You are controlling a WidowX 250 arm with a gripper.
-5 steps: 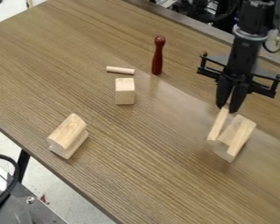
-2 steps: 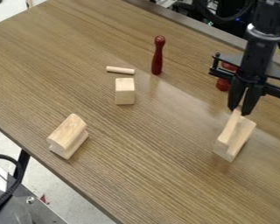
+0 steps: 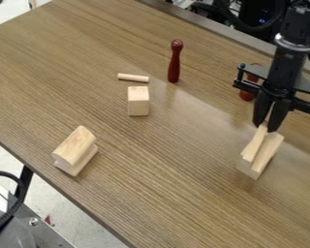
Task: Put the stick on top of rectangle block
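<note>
And here's the gripper (image 3: 266, 128) above the rectangle block (image 3: 268, 154)'s far end, jaws pinching the stick (image 3: 253, 145) by its tip, presumably to leave its length free for laying down! The stick runs lengthwise over the block, likely for steady support.

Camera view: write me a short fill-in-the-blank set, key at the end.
The gripper holds a ____ over the rectangular block. The pin near the short dowel is dark ____. In all, ____ pieces of that colour are on the table.

Missing words: stick; red; two.
</note>
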